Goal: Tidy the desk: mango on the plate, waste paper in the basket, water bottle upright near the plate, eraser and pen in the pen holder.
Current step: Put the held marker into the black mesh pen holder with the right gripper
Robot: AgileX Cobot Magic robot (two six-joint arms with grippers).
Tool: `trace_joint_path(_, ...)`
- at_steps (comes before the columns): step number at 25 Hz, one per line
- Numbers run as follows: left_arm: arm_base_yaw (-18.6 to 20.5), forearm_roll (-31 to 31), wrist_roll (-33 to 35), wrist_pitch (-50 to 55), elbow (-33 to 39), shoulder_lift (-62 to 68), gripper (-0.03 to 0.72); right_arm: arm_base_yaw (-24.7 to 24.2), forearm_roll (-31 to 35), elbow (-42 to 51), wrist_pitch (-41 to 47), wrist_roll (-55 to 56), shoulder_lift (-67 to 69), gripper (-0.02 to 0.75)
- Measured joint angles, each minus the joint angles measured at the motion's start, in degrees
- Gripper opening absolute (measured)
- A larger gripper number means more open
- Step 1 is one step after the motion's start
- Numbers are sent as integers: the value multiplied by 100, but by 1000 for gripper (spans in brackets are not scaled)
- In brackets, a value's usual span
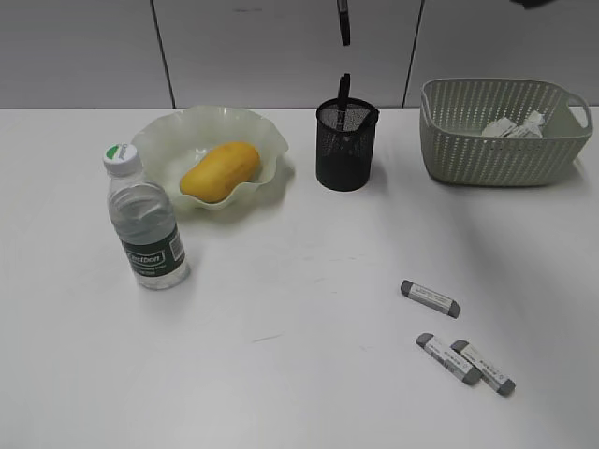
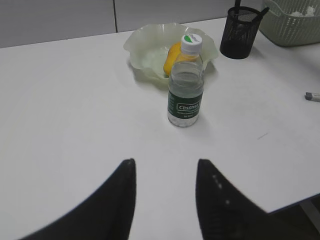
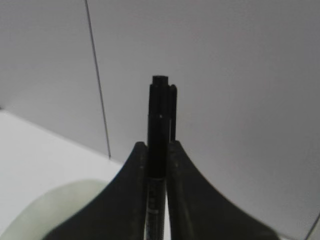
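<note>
A: Start at the left of the exterior view. What stands there?

B: The water bottle [image 1: 143, 217] stands upright on the tabletop [image 1: 281, 374], just in front of the plate [image 1: 159, 140]. The mango [image 1: 219, 171] lies in the plate.

A: And toward the middle?

B: The pen holder [image 1: 343, 150] sits at upper centre with a dark pen-like stick poking out. Another dark pen [image 1: 343, 21] hangs upright above it at the top edge.

A: Further right?

B: The basket [image 1: 505, 140] at upper right holds the waste paper [image 1: 513, 126]. Three grey erasers [image 1: 430, 298] lie at lower right.

A: The pincers?

B: The left pincer [image 2: 165, 192] is spread with nothing between its fingers, low in its wrist view, well short of the bottle. The right pincer [image 3: 159, 165] is pressed onto the pen, which stands upright between its fingers.
</note>
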Motion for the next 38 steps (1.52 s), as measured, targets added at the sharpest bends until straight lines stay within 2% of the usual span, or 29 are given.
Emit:
trace_joint_path(3,0,0,0,0,0,0,300,-277,-102,518,-1728,0,188,81)
trace_joint_path(6,0,0,0,0,0,0,300,-484,157,645,-2463,0,791,81)
trace_joint_path(10,0,0,0,0,0,0,300,-568,324,665,-3035,0,1469,81)
trace_joint_path(16,0,0,0,0,0,0,300,-568,323,665,-3295,58,2170,81)
trace_joint_path(18,0,0,0,0,0,0,300,-568,361,679,-3242,65,2248,123)
trace_joint_path(20,0,0,0,0,0,0,300,-568,361,687,-3199,64,2248,223)
trace_joint_path(22,0,0,0,0,0,0,300,-568,361,687,-3158,69,2248,359)
trace_joint_path(25,0,0,0,0,0,0,300,-568,361,691,-2607,70,2068,461)
trace_joint_path(28,0,0,0,0,0,0,300,-568,361,691,-1524,75,1468,480)
trace_joint_path(32,0,0,0,0,0,0,300,-568,120,691,484,-2,276,444)
trace_joint_path(36,0,0,0,0,0,0,300,-568,-8,686,3182,-13,-765,384)
trace_joint_path(38,0,0,0,0,0,0,300,-562,-152,853,4254,-13,-1194,373)
